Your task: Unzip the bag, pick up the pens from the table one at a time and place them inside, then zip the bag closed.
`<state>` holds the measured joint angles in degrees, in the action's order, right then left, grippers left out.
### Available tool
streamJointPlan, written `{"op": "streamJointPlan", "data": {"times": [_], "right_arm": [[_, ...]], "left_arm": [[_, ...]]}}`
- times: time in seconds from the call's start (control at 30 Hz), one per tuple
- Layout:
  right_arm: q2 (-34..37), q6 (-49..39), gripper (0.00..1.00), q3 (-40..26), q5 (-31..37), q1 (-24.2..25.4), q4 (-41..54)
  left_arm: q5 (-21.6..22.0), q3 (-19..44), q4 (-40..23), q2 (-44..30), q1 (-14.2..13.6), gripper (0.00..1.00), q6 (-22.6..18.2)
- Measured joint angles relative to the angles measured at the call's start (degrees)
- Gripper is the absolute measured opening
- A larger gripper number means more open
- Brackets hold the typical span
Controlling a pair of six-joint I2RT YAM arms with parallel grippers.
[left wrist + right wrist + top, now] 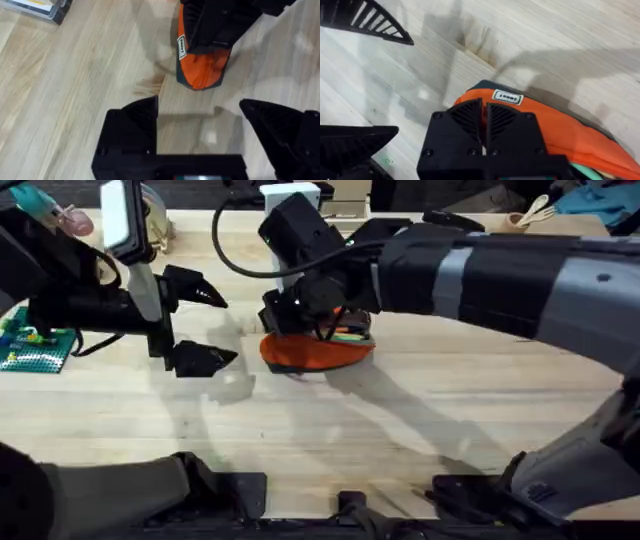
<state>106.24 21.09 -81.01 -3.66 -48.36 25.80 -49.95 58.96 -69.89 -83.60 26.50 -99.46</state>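
The orange bag (315, 352) lay near the middle of the table (400, 430), and the right claw (483, 122) was down on top of it, fingers pressed together at what looked like the zipper line. Whether they pinched the pull tab could not be told. Something green, likely a pen (352, 335), showed at the bag's far edge, seemingly tucked inside. The left claw (205, 325) hung spread wide and empty just beside the bag. By the look of it, the loading was done and the zipping shut remained.
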Motion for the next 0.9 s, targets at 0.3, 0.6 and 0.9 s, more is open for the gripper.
{"op": "streamJointPlan", "data": {"times": [0.3,0.6,0.9], "right_arm": [[-0.1,0.0,0.034,0.0,0.0,0.3,-0.7],[-3.0,0.0,0.033,0.0,0.0,3.2,-2.9],[-3.0,0.0,0.033,0.0,0.1,3.5,-4.4]], "left_arm": [[0.0,0.0,0.0,0.0,0.0,0.995,0.0],[0.0,0.0,0.0,0.0,0.0,0.994,0.0],[-1.8,0.0,0.0,-0.1,0.0,0.994,0.2]]}}
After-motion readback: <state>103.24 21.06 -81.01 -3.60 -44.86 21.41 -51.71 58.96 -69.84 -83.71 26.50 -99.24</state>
